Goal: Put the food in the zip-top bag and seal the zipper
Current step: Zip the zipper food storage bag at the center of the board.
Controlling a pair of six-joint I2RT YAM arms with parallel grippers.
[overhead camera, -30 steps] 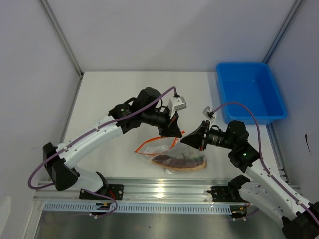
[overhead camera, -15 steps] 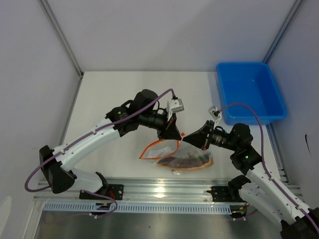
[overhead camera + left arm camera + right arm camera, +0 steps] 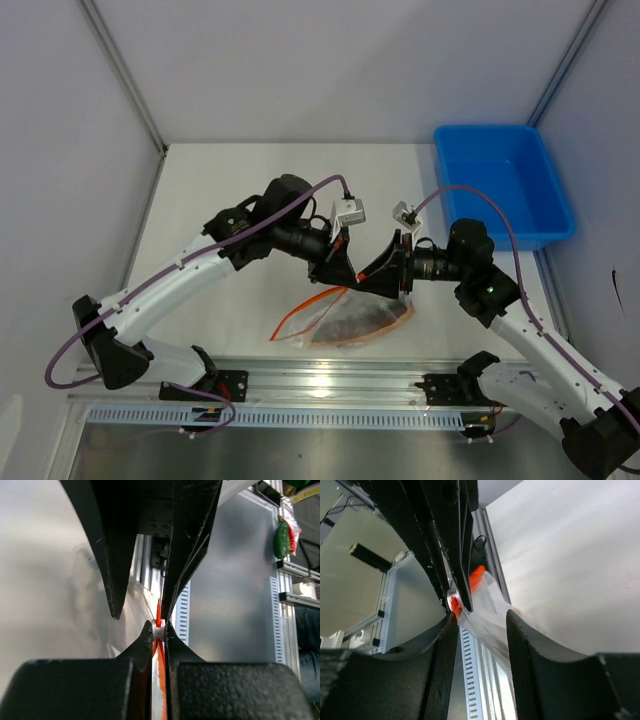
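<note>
Left wrist view: left gripper [image 3: 159, 630] pinches the zipper [image 3: 158, 611] tight; right gripper [image 3: 479, 621] gapes around the bag [image 3: 303, 322], lifted between them with food [image 3: 362, 316] inside. Unheld there, it may twist, jamming the seal.

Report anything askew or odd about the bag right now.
The zip-top bag hangs tilted, one corner pinched by the left gripper. Its zipper sags in a loose loop toward the table rather than running straight, so it appears unsealed. Nothing has spilled.

bag: zip-top bag [image 3: 335, 322] hung from left gripper above tabletop [image 3: 230, 190] near front edge, between both arms
food: food [image 3: 362, 313] sat inside bag, toward its right end
zipper: zipper [image 3: 159, 611] ran between fingers of left gripper [image 3: 158, 627]
tray: tray [image 3: 503, 190] stood far right, well apart from bag
</note>
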